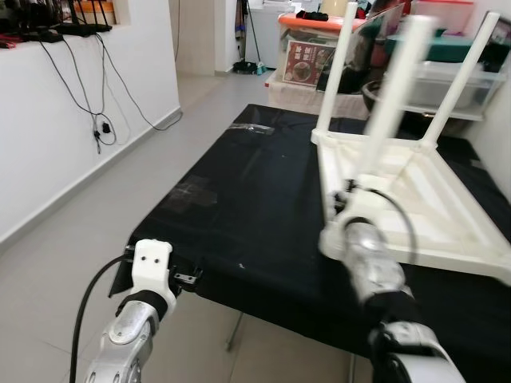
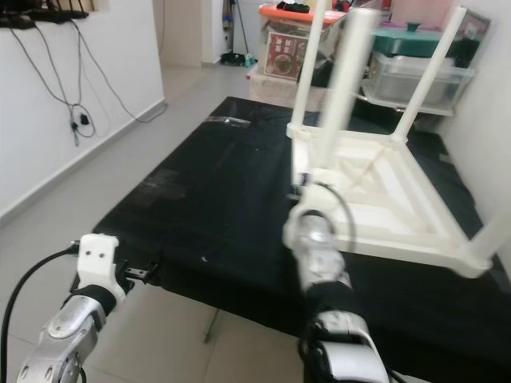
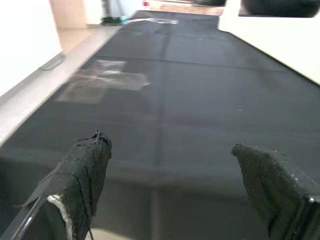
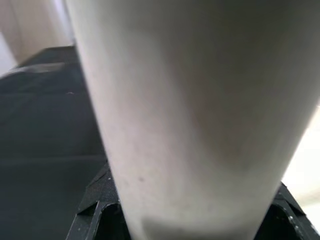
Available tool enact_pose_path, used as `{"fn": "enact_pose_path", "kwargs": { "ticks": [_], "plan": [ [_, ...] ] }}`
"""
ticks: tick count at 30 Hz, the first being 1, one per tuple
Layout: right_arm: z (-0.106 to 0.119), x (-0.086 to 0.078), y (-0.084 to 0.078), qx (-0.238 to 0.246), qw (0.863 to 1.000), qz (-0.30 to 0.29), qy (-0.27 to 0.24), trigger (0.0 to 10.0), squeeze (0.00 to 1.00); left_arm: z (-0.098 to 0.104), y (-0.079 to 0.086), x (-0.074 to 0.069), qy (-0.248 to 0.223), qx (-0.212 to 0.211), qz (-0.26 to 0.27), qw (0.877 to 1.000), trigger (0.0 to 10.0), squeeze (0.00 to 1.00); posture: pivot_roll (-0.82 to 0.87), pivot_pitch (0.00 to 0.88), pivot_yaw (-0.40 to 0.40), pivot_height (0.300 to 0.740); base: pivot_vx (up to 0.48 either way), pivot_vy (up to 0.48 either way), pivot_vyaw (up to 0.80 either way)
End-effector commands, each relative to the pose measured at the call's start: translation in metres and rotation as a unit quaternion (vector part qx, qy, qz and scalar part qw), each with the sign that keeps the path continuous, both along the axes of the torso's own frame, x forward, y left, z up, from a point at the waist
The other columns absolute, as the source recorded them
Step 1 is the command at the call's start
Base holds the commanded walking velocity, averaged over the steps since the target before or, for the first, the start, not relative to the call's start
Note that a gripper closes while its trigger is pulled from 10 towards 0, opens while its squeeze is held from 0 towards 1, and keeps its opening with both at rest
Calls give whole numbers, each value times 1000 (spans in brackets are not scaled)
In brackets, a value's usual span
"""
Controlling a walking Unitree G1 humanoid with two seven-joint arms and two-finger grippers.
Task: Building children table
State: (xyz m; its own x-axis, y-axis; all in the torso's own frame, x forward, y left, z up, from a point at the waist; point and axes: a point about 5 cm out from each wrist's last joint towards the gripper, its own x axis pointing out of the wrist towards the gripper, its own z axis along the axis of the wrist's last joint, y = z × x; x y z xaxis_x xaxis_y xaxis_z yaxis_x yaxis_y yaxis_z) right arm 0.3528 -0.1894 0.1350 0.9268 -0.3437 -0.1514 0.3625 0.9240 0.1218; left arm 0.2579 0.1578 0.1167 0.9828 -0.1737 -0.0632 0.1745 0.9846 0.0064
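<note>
A white children's table (image 1: 431, 187) lies upside down on the right half of a black-covered work table (image 1: 247, 199). Two white legs (image 1: 338, 72) (image 1: 461, 76) stand up from its far corners. A third white leg (image 1: 393, 84), blurred, rises at the near left corner, and my right gripper (image 1: 350, 199) is shut on its lower part. Seen from the right wrist, this leg (image 4: 190, 110) sits tight between the black fingers. My left gripper (image 3: 172, 150) is open with nothing between its fingers, low at the work table's near left edge (image 1: 188, 278).
Plastic storage boxes (image 1: 315, 48) are stacked behind the work table's far end. A white wall with hanging cables (image 1: 96, 120) runs along the left, with tiled floor (image 1: 88, 239) between it and the table. A pale tape patch (image 1: 192, 190) marks the black cover.
</note>
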Motion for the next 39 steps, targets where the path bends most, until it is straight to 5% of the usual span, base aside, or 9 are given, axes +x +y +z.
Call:
{"fn": "enact_pose_path", "kwargs": {
  "ticks": [1,3,5,8,9,24,28,33,39],
  "plan": [
    [-25,-9,-1,21,998,-11,63,10000,0,1,-6,1,-2,3,-11,1000,10000,0,83,0,-74,740,0,0,0],
    [-23,-13,15,36,997,35,54,10000,0,1,-7,1,-1,3,-15,1000,10000,0,76,0,-69,740,0,0,0],
    [9,-9,52,74,978,193,-40,10000,1000,1,-10,4,-2,1,-20,1000,10000,0,77,0,-68,740,0,0,0],
    [30,-1,63,83,959,261,-75,10000,1000,2,-10,5,-4,1,-21,1000,10000,0,75,0,-65,740,0,0,0],
    [52,6,69,89,930,339,-108,10000,0,3,-11,5,-6,0,-22,1000,10000,0,75,0,-68,740,0,0,0],
    [89,21,80,-16,803,577,-149,10000,0,3,-9,8,-13,0,-9,1000,10000,0,104,0,-108,740,0,0,0],
    [75,16,105,-15,777,616,-134,0,0,3,-13,7,-15,-1,-11,1000,10000,0,121,0,-115,740,0,0,0],
    [67,6,106,18,747,654,-118,0,0,3,-8,5,-13,1,-11,1000,10000,0,103,0,-109,740,0,0,0],
    [49,33,35,-25,974,225,-24,0,0,3,-7,6,-14,2,-8,1000,10000,0,86,0,-103,740,0,0,0]
  ]
}}
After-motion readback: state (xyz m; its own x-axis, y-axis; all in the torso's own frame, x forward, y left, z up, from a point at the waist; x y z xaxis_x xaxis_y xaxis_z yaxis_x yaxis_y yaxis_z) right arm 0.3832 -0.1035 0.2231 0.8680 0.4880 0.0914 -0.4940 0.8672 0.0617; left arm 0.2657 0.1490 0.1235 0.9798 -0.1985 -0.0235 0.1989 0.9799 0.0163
